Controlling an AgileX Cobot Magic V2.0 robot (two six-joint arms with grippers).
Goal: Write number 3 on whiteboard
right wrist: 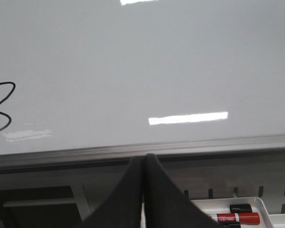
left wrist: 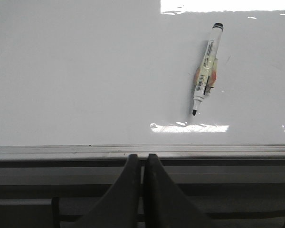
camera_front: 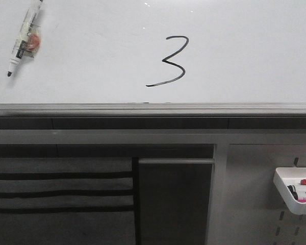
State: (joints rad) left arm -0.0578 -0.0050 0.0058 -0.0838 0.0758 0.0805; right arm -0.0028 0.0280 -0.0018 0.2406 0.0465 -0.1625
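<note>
**A:** How do your two arms sit?

**B:** Neither arm appears in the front view. In the left wrist view, your left end effector (left wrist: pixel 142 164) points toward the grey edge rail of the whiteboard (left wrist: pixel 85 71), its two dark fingers (left wrist: pixel 126 190) pressed together with only a hairline seam between them, holding nothing. In the right wrist view, your right end effector (right wrist: pixel 143 164) takes the same pose below the rail: fingers closed on each other, nothing gripped.

**A:** Where is the task's mark?

**B:** The number 3 (camera_front: pixel 168 60) stands in thin black line near the middle of the whiteboard, its lower tail sweeping left, just above the rail. Your right wrist camera catches only part of it at the picture's edge.

**A:** What else lies on the board?

**B:** An uncapped marker (camera_front: pixel 24 38) lies well apart from the digit, toward your left, its black tip nearest the rail.

**A:** And the containers?

**B:** A small white tray (camera_front: pixel 288 196) hangs on the perforated panel at lower right. It holds a red marker (right wrist: pixel 235 218) and a black-capped one (camera_front: pixel 292 192) beside it.
</note>
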